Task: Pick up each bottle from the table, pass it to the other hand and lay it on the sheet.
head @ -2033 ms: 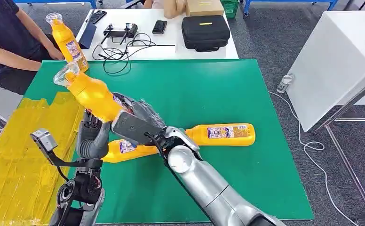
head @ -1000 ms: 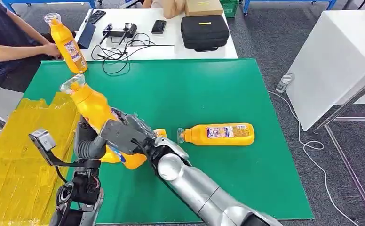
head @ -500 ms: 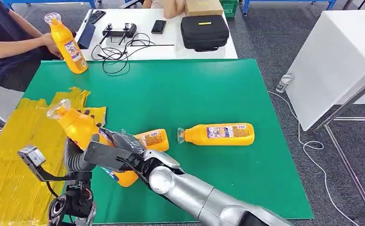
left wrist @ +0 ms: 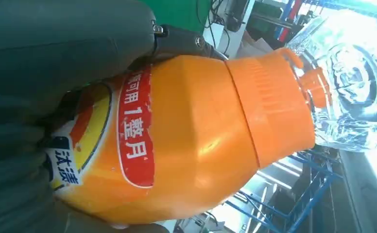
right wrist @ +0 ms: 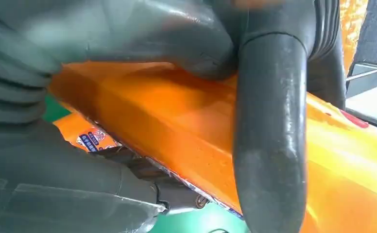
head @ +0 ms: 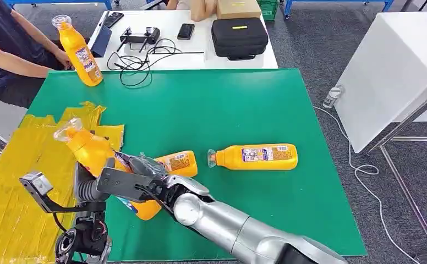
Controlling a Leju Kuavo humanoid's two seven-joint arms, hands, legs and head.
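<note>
An orange bottle (head: 93, 151) with a clear cap hangs tilted over the near left edge of the green table (head: 228, 104), cap pointing toward the yellow sheet (head: 13, 181). My left hand (head: 90, 188) grips its upper body from the sheet side, and my right hand (head: 133, 179) wraps it from the other side. The left wrist view shows the bottle (left wrist: 191, 141) close up against my left hand (left wrist: 31, 111). In the right wrist view, my right hand (right wrist: 143, 43) curls a dark finger (right wrist: 269, 145) over the bottle (right wrist: 177, 121). Two more orange bottles (head: 175, 162) (head: 255, 157) lie on the table.
A person at the far left holds another orange bottle (head: 79, 50) upright by the table's back corner. Behind the green table, a white table (head: 200, 58) carries cables, phones and a black case (head: 240, 36). A white box (head: 393, 77) stands to the right.
My right hand has carried the bottle down and left from above the table toward the sheet. In the last half second almost nothing has moved.
</note>
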